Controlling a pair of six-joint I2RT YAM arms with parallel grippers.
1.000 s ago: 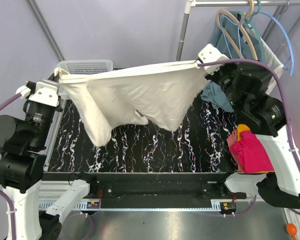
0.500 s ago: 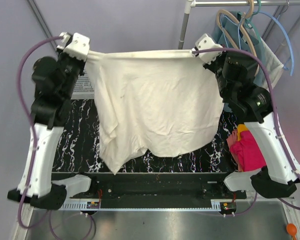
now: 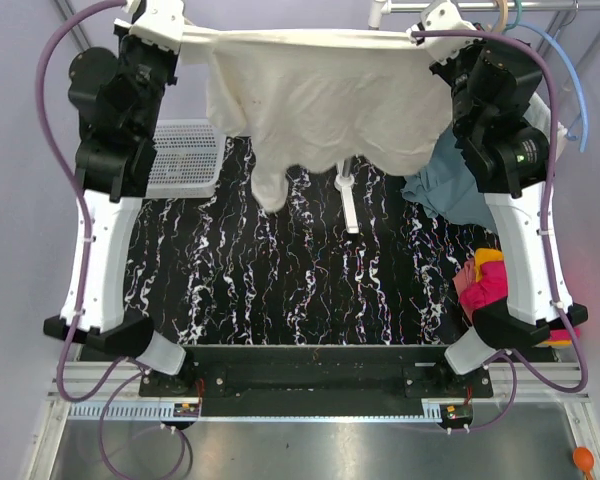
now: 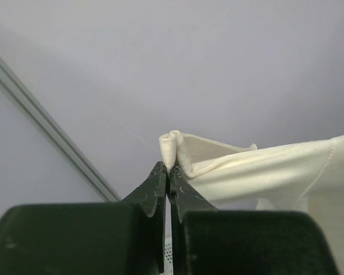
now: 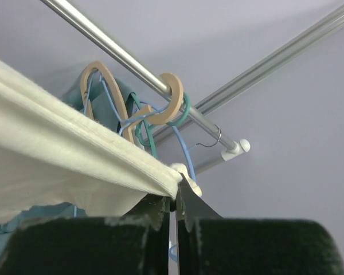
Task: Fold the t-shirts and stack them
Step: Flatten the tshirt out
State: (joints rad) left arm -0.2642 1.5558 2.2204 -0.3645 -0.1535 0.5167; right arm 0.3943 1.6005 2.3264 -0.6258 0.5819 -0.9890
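**Cream t-shirt held aloft by its top edge: where the hold could fail**

My left gripper (image 4: 167,172) was closed on one end of the cream t-shirt (image 3: 320,110), and my right gripper (image 5: 175,193) was closed on the other. The edge ran nearly taut between them, high above the desk (image 3: 280,290). The body of the shirt hung below that edge, with one narrow part drooping lower than the rest.

In the left wrist view only a small rolled nub of cloth showed above the jaw tips. I judged this the weakest point: any further spreading of my arms could pull that nub out and drop one side.

In the right wrist view the jaws pinched the hem at its very corner, close under the rail (image 5: 120,48) and the hangers (image 5: 106,86). A careless sweep there could hook a hanger. It could also drag the teal garment (image 3: 450,190), which lay just beneath the shirt's right side.

Uneven lowering would likely land the drooping part first and bunch the cloth. The pink t-shirt (image 3: 490,290) and orange t-shirt (image 3: 488,258) sat at the desk's right edge, well apart from the hanging shirt.
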